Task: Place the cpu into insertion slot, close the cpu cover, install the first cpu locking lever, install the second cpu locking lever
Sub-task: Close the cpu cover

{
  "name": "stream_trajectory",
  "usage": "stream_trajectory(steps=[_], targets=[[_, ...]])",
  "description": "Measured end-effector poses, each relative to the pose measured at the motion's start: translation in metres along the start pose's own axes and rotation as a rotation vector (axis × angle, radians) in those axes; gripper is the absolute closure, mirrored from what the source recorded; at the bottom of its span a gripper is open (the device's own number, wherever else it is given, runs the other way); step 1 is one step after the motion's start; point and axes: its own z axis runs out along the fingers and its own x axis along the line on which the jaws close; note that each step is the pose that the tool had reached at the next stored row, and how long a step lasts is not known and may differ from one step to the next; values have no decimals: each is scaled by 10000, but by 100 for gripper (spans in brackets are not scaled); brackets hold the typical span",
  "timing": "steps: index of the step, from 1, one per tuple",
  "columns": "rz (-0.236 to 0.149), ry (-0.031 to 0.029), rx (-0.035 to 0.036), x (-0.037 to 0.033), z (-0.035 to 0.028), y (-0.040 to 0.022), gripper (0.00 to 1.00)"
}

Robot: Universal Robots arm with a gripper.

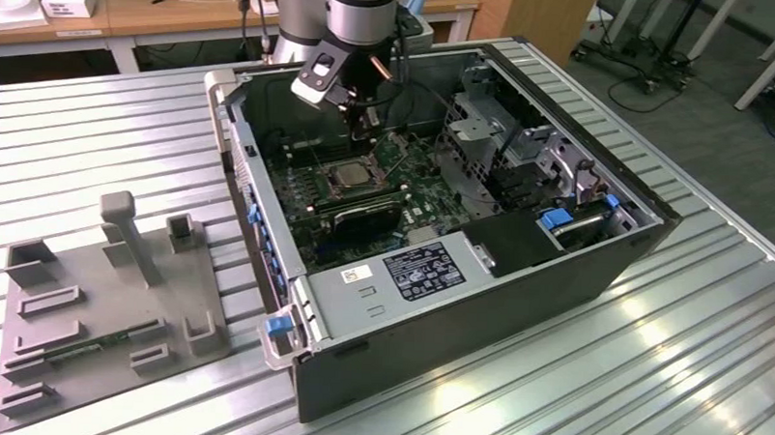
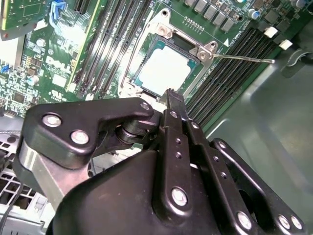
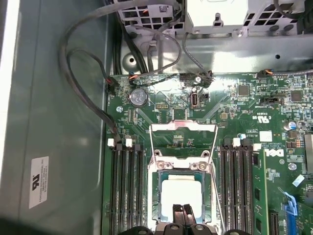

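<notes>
Closely pressed together, your fingers (image 2: pixel 172 110) hold nothing. Tips hang over the insertion slot's (image 3: pixel 157 193) edge, opposite the hinge side. The cpu (image 2: pixel 165 68) sits flat in the slot, just beyond the tips. The cpu cover (image 3: pixel 183 128) looks swung up at the far side, though foreshortening makes that a judgement. A thin locking lever (image 2: pixel 244 58) juts out sideways, unlatched. Tip contact with the rim: cannot tell, as the finger bodies hide the near edge.

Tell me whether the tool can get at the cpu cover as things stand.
Probably yes. The tool hangs close over one edge of the insertion slot, across from the raised cpu cover, with nothing between them. The memory slots lie to either side of it, not in the tool's way.
</notes>
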Motion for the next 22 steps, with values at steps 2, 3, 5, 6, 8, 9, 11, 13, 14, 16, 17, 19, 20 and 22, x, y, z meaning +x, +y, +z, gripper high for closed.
stream_trajectory(steps=[2,3,5,6,8,9,11,13,14,16,17,19,20,22], targets=[[0,1,0,1,-35,3,89],[0,1,-1,2,-53,4,89],[0,0,0,2,-85,6,89],[0,0,0,3,-90,7,89],[0,3,-1,3,-89,7,89],[-1,3,-2,3,-90,7,89],[-1,1,0,3,-91,7,89],[-3,1,0,2,-91,10,89],[-2,0,1,2,-91,16,89],[-1,-1,1,3,-89,42,89],[-1,1,0,3,-87,61,89],[0,0,0,3,-83,106,89],[-1,1,0,3,-81,130,89],[0,1,0,4,-77,180,89]])
